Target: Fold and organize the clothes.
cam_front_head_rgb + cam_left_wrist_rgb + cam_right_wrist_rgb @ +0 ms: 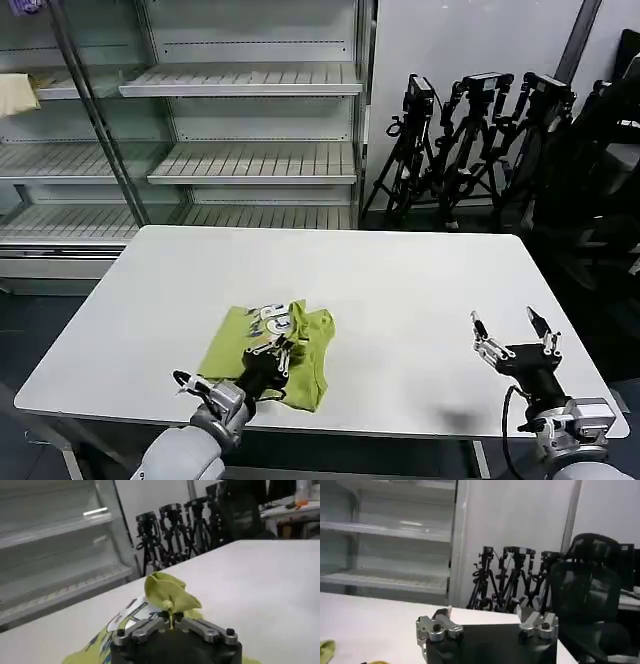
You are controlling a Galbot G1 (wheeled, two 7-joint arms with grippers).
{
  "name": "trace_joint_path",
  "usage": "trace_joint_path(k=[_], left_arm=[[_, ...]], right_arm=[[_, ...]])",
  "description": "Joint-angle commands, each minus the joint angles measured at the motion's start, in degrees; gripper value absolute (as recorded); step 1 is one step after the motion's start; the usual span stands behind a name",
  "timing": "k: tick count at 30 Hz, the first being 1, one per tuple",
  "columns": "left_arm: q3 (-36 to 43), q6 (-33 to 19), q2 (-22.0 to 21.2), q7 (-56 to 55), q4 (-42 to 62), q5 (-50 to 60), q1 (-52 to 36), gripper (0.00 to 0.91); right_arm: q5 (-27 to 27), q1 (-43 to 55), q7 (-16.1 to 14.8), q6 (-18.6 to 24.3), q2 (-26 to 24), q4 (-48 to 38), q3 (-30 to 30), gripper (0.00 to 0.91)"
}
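L gripper (pixel 283 345), lower left of head frame, clenched on a raised fold of the lime yellow-green soft cloth T-shirt (pixel 230 345) on the white rectangular table (pixel 400 290). R gripper (pixel 514 334), lower right, fingers spread wide, grasping nothing, above bare tabletop.

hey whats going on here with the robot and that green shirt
The robot is folding a lime T-shirt on the white table. Its left hand is shut on a pinch of the cloth, holding it up over the partly bunched shirt. The right hand waits open over bare table on the robot's right side, apart from the shirt.

lime yellow-green t-shirt (pixel 262 350), pale print; white table (pixel 400 290); black tripods (pixel 470 140).
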Motion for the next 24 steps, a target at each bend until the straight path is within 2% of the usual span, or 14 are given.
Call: trace_joint_path(k=[1,5,11,14,18,21,24], left_arm=[[1.36,-1.18,-0.55,0.66,-1.44,-4.74,-2.51,0.907],[-1.02,-2.00,-0.09,0.41,-4.75,-8.20,-1.78,0.907],[-10.06,-1.93,2.47,-2.64,-6.07,-10.64,-0.19,0.907],[-12.67,-0.52,3.43,-7.23,-3.70,-12.83,0.45,0.907],[-14.19,3.91,3.03,-12.62,0.55,-15.50,1.84,0.907],[-15.06,3.93,2.41,-13.43,3.55,-18.07,2.76,0.907],[-15.71,5.75,2.26,-14.75,5.07,-25.68,2.69,0.907]], right_arm=[[0.22,0.04,-0.14,0.01,0.13,0.26,0.30,0.907],[0.18,0.26,-0.70,-0.11,0.22,-0.17,0.12,0.907],[-0.17,0.77,-0.76,0.00,0.64,-0.93,-0.81,0.907],[-0.60,1.01,-0.71,0.02,0.75,-1.28,-1.43,0.907],[-0.91,1.40,-0.73,0.02,0.78,-1.34,-1.98,0.907],[-0.92,1.40,-0.72,0.03,0.70,-1.15,-1.77,0.907],[-0.85,0.99,-0.74,0.02,0.60,-0.72,-1.26,0.907]])
